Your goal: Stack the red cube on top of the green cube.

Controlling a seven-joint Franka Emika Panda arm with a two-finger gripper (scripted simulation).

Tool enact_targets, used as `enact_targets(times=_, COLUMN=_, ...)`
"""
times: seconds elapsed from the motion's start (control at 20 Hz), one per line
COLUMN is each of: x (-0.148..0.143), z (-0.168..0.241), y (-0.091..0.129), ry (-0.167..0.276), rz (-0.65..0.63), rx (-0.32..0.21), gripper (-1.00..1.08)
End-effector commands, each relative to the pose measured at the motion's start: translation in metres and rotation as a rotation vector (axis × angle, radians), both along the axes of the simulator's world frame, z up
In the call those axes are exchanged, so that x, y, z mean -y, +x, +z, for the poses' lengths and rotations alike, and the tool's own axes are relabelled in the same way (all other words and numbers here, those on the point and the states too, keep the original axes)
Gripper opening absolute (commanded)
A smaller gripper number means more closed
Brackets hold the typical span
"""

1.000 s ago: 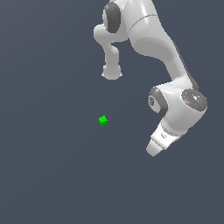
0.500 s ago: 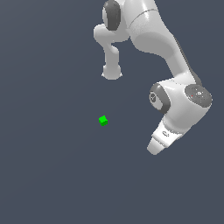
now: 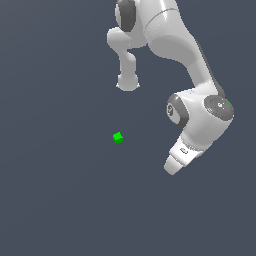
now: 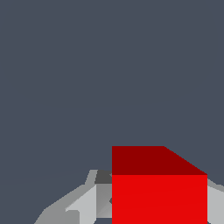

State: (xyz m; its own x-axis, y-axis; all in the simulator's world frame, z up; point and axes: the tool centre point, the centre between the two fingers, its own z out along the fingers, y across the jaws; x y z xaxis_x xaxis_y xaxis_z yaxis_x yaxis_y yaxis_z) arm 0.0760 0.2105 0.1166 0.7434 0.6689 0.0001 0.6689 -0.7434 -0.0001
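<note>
In the exterior view you see the green cube [image 3: 118, 138] left of centre on the bare floor, with the arm's gripper [image 3: 172, 167] low at centre-right, well apart from it. In the wrist view the red cube [image 4: 159, 192] fills the lower right, close between the fingers [image 4: 83, 205]. You cannot tell whether they are clamped on it; it looks light, stiff and smooth, best pinched on opposite flat faces.

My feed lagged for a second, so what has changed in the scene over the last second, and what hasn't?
Very little. The arm's wrist and elbow section drifted slightly toward the exterior view's left, with the end effector staying low at almost the same spot. The green cube has not moved. The red cube sits close against the end effector in the wrist view; whether it is gripped cannot be told.
</note>
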Motion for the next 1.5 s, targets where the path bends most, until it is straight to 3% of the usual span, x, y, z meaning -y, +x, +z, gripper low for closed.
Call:
enact_targets(times=0.0, x=0.007, z=-0.001, y=-0.004, ry=0.000, rz=0.000, rx=0.001, gripper=-1.00)
enact_targets(times=0.7, x=0.081, z=-0.017, y=-0.053, ry=0.000, rz=-0.002, rx=0.000, gripper=-1.00)
enact_targets(times=1.45, x=0.200, z=-0.042, y=-0.130, ry=0.000, rz=-0.002, rx=0.000, gripper=-1.00)
